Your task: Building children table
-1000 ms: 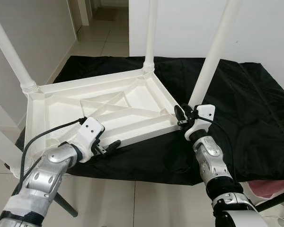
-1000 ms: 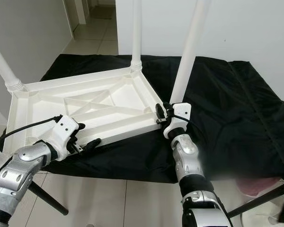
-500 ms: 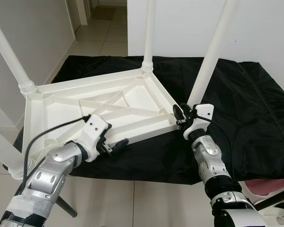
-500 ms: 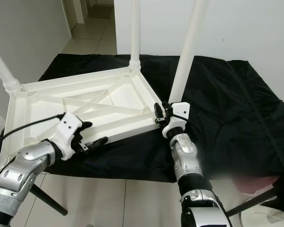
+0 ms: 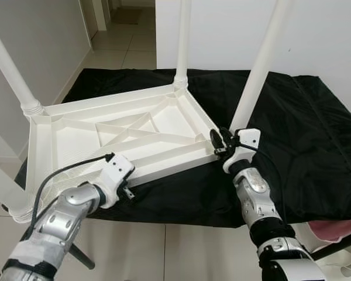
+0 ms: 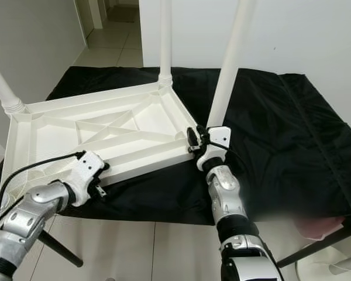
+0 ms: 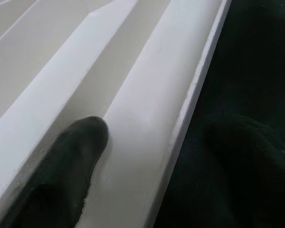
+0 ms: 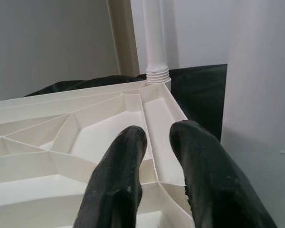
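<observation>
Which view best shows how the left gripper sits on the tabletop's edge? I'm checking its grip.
The left wrist view: one black finger lies inside the upturned tabletop's near rim, with the black cloth beyond. The eye views show the left gripper at that rim, fingers mostly hidden by the wrist.

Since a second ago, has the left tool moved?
Yes. The left tool has moved down at the white table's near rim; one finger rests on that rim.

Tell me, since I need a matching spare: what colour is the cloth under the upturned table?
Black: the crumpled black cloth shows best in the left eye view.
</observation>
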`<state>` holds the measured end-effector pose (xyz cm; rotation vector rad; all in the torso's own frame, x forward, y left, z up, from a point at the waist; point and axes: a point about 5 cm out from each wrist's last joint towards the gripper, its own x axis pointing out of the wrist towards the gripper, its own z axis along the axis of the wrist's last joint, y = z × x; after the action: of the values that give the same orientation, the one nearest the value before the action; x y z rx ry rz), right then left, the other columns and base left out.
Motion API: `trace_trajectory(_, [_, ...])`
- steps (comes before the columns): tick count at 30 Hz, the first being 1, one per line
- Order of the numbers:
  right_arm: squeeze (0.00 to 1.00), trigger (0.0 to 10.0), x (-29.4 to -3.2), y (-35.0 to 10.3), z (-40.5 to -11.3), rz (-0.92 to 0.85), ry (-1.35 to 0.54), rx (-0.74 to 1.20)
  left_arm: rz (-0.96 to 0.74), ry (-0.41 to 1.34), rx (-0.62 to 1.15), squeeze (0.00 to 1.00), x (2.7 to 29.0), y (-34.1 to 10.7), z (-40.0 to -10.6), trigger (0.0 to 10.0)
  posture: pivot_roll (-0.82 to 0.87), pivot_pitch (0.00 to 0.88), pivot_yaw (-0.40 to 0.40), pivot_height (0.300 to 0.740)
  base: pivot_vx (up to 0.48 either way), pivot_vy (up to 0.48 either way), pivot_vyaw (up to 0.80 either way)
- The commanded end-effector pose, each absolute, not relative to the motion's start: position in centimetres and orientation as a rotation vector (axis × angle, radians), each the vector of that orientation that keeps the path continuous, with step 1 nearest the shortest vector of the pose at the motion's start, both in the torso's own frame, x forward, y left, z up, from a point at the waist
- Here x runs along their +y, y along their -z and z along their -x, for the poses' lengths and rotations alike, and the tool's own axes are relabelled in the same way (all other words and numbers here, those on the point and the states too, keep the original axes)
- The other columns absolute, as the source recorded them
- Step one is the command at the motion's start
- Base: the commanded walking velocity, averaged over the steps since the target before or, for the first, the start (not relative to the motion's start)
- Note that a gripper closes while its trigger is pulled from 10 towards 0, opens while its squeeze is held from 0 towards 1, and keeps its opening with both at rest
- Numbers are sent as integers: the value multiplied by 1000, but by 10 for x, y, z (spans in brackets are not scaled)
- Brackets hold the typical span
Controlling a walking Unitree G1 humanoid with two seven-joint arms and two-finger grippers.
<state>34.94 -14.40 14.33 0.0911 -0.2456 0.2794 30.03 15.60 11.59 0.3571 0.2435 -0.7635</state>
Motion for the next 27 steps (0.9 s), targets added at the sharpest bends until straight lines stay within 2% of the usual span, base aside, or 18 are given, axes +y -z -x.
trace_trajectory(1, [0,10000,-143,-141,-348,-83,-286,-242,-348,736,278,0,161,-111,-303,1686,39,17,-9,740,0,0,0])
trace_trajectory(3, [0,10000,-143,-141,-348,-83,-286,-242,-348,736,278,0,161,-111,-303,1686,39,17,-9,740,0,0,0])
trace_trajectory(4, [0,10000,-143,-141,-348,-83,-286,-241,-339,725,272,0,161,-112,-305,0,41,16,-10,740,0,0,0])
trace_trajectory(15, [0,10000,-141,-141,-349,-87,-284,-243,-353,703,240,0,159,-114,-313,0,41,15,-9,740,0,0,0])
trace_trajectory(16, [0,10000,-141,-141,-348,-89,-280,-243,-361,713,219,0,151,-116,-317,0,40,15,-3,740,0,0,0])
trace_trajectory(20, [0,10000,-141,-141,-348,-91,-277,-244,-364,716,210,0,146,-117,-319,0,40,14,-2,740,0,0,0])
trace_trajectory(27, [0,10000,-142,-142,-349,-98,-257,-251,-370,721,165,0,120,-120,-328,0,33,19,12,740,0,0,0])
